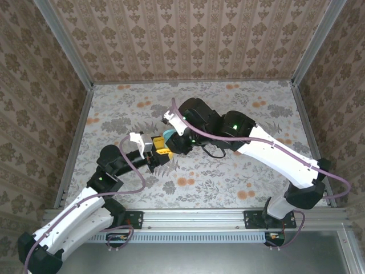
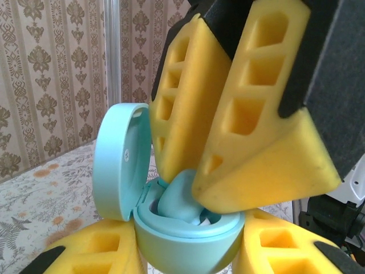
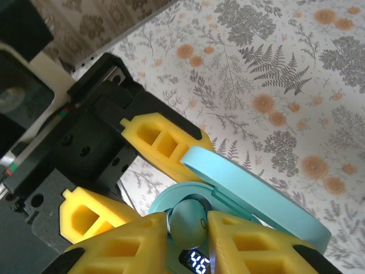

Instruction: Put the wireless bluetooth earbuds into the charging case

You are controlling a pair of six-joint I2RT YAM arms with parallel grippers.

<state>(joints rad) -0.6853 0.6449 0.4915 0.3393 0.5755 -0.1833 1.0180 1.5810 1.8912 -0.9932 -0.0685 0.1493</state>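
The teal charging case [image 2: 188, 242] [image 3: 171, 202] [image 1: 169, 137] is held off the table with its lid [image 2: 121, 162] [image 3: 265, 197] swung open. My left gripper [image 2: 188, 254] [image 1: 158, 151] is shut on the case body, one yellow finger [image 3: 162, 142] on each side. My right gripper [image 3: 188, 242] [image 1: 175, 141] comes down from above, shut on a teal earbud [image 3: 189, 221] [image 2: 179, 198]. The earbud sits tilted in the case's well, touching the rim. A lit display [image 3: 197, 264] on the case reads 46. The white pair is out of view.
The floral tabletop [image 1: 228, 177] lies below both arms. It is walled by patterned panels [image 1: 188, 40] and aluminium posts [image 1: 63, 34] at the back corners. The two grippers crowd together left of centre, and a cable [image 1: 214, 153] trails under the right arm.
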